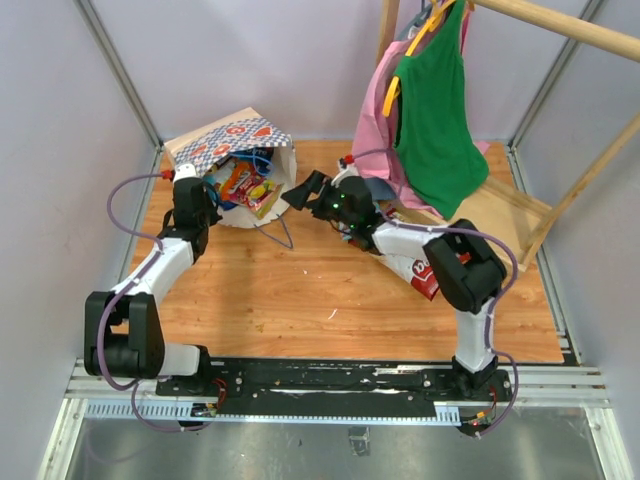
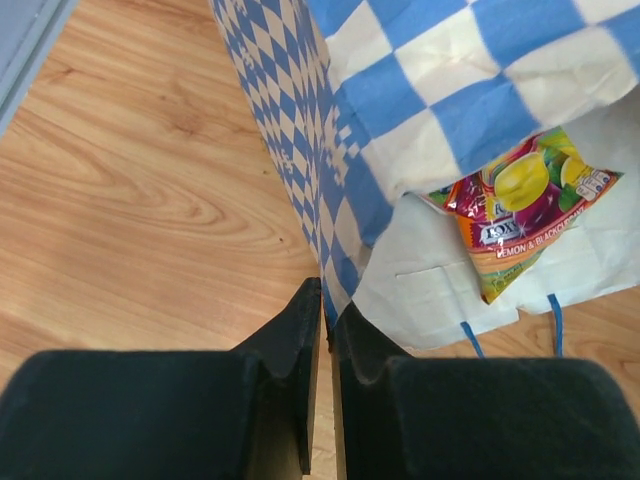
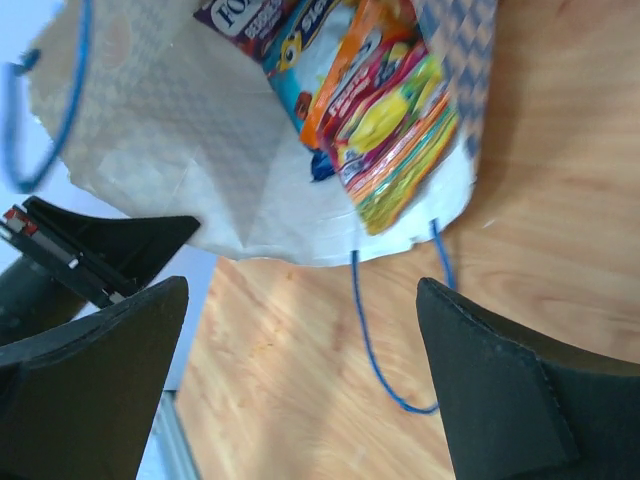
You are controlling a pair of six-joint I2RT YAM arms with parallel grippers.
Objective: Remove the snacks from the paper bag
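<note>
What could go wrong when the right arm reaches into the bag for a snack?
1. The blue cord lies on the table before the mouth of the bag, between the open jaws of the right gripper; it might snag.
2. The snacks overlap, so the jaws may pinch several or slip on the foil.
3. The left gripper pinches only one edge of the bag; a pull could drag or tear it.

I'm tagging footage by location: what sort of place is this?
Probably a robotics lab cell, not a home: plain grey panel walls in a metal frame, a mounting rail along the wooden table, a staged garment rack.
</note>
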